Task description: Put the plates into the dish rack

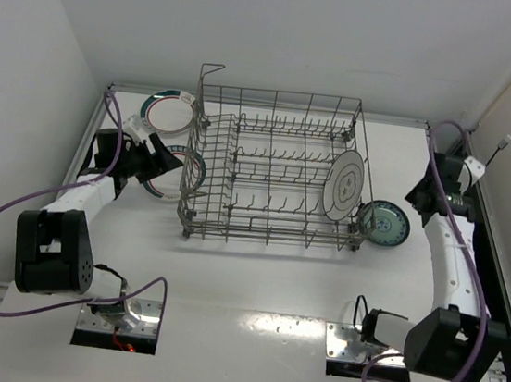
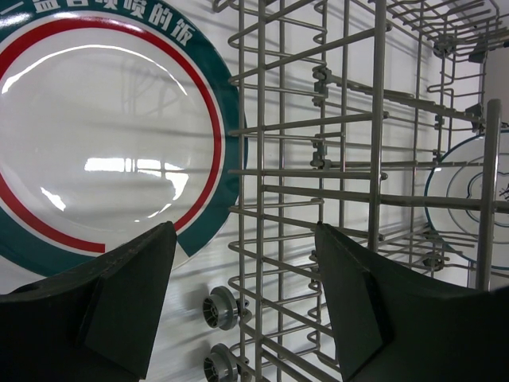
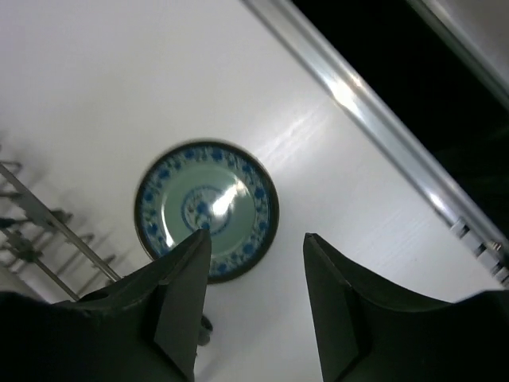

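Observation:
The grey wire dish rack (image 1: pixel 272 170) stands mid-table, and one white plate with a thin dark ring (image 1: pixel 345 185) stands upright in its right end. Two plates with green-and-red rims lie flat left of the rack, one far (image 1: pixel 170 113) and one nearer (image 1: pixel 165 185). My left gripper (image 1: pixel 153 154) hovers open over the nearer one (image 2: pixel 103 135), beside the rack's wall (image 2: pixel 334 159), with nothing between its fingers (image 2: pixel 135 286). A small teal patterned plate (image 1: pixel 384 223) lies right of the rack. My right gripper (image 3: pixel 256 239) hangs open above it (image 3: pixel 207 208), empty.
A raised metal rail (image 3: pixel 374 111) runs along the table's right edge, close to the right arm (image 1: pixel 452 262). White walls close in the back and the sides. The rack's small wheels (image 2: pixel 221 309) sit on the table near my left fingers.

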